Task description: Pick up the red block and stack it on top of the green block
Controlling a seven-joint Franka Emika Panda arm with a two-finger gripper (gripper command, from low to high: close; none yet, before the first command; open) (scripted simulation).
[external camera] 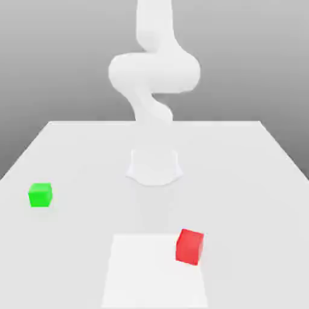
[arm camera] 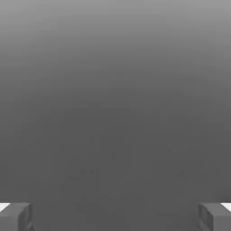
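Exterior view, red block: [external camera: 189,247] near side, a little to the exterior view's right of middle, overlapping the right edge of a white patch [external camera: 148,271]; turned askew to it.
Exterior view, green block: [external camera: 40,195] exterior view's left, farther back, well apart from red; squarer to view.
Exterior view, arm: [external camera: 154,72] upright over its base [external camera: 154,169], far side, centre; touching neither block.
Hand view, gripper: [arm camera: 116,219] fingers spread wide, plain grey between them, nothing held.
Step in hand, judged: reach for red. Turn the wrist to match its skew, centre over it, come straight down, close on two opposite faces; a corner grip could spin it.
Room: bare tabletop [external camera: 241,193] around red, so both fingers should fit; green is no hindrance there.
Edges: green lies nearer the tabletop's left border; red's carry should go high, crossing left and back, then lower level onto green without nudging it.
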